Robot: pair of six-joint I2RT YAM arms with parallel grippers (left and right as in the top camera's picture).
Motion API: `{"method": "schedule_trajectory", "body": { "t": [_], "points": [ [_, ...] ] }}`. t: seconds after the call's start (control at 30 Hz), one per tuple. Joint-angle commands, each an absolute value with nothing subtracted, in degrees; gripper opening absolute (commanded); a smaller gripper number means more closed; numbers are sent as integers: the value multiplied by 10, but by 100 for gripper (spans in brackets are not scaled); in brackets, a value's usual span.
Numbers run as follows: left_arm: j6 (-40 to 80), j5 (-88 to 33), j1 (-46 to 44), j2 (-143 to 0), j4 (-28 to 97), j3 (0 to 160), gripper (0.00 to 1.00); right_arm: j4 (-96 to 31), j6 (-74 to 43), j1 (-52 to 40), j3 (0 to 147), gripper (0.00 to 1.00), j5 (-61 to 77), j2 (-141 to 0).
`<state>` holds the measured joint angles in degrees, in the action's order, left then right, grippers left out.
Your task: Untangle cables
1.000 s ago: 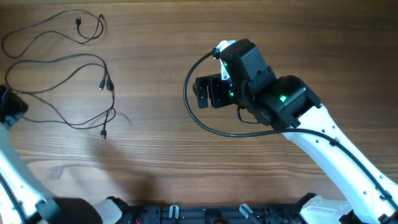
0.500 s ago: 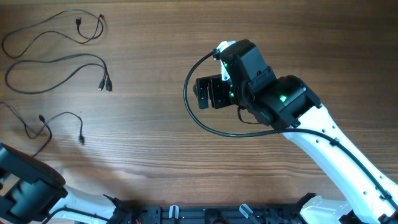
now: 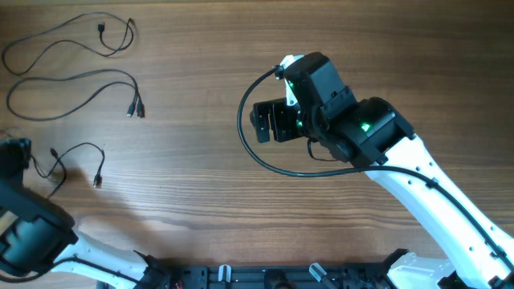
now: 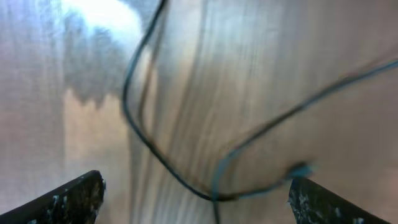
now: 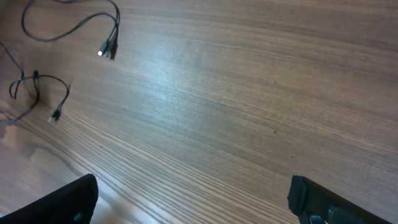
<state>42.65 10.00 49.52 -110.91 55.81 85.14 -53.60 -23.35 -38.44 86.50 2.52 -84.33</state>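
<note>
Three thin black cables lie apart on the left of the wooden table (image 3: pixel 201 201): a top cable (image 3: pixel 101 30), a middle cable (image 3: pixel 80 77) ending in two plugs, and a lower cable (image 3: pixel 80 145) in a small loop. My left gripper (image 3: pixel 14 152) hovers at the lower cable's left end, open; in the left wrist view that cable (image 4: pixel 134 124) curls on the wood between the wide-apart fingers of the gripper (image 4: pixel 196 199), untouched. My right gripper (image 3: pixel 269 120) hangs open over mid-table, nothing between its fingers (image 5: pixel 74 199). It sees the middle cable (image 5: pixel 99 28) and the lower cable (image 5: pixel 43 78) far off.
The right arm's thick black wire (image 3: pixel 245 128) loops beside its wrist. The left arm's white body (image 3: pixel 32 241) fills the lower left corner. A black rail (image 3: pixel 265 277) runs along the table's near edge.
My left gripper has opened and let go of a cable. That cable now lies apart from the middle one, lower on the table. The left arm swung to the lower left; the right stayed still.
</note>
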Motion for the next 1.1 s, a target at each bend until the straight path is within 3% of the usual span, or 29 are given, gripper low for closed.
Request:
{"method": "schedule_trajectory", "body": {
  "t": [0.0,0.27,0.3,0.43,0.5,0.63,0.8,0.97,1.03,1.07],
  "points": [
    [425,140,494,-1149,587,853,97,-534,-240,-382,869,100,30,-850],
    [424,100,494,-1218,575,853,98,-515,-240,-382,869,100,31,-850],
    [424,69,493,-1225,574,851,95,-513,-240,-382,869,100,31,-850],
    [425,24,492,-1231,569,842,64,-511,-240,-382,869,100,31,-850],
    [437,23,493,-1231,583,842,30,-510,-242,-382,869,100,31,-850],
    [477,-130,493,-1231,603,842,22,-507,-241,-382,869,100,46,-850],
    [500,-345,493,-1231,614,842,21,-517,-240,-382,869,100,48,-850],
    [497,-369,493,-1230,618,842,16,-519,-240,-382,869,100,48,-850],
    [497,-399,496,-1230,618,842,4,-519,-240,-382,869,100,48,-850],
    [498,-443,502,-1230,618,842,4,-520,-240,-382,869,100,48,-850]
  ]
}}
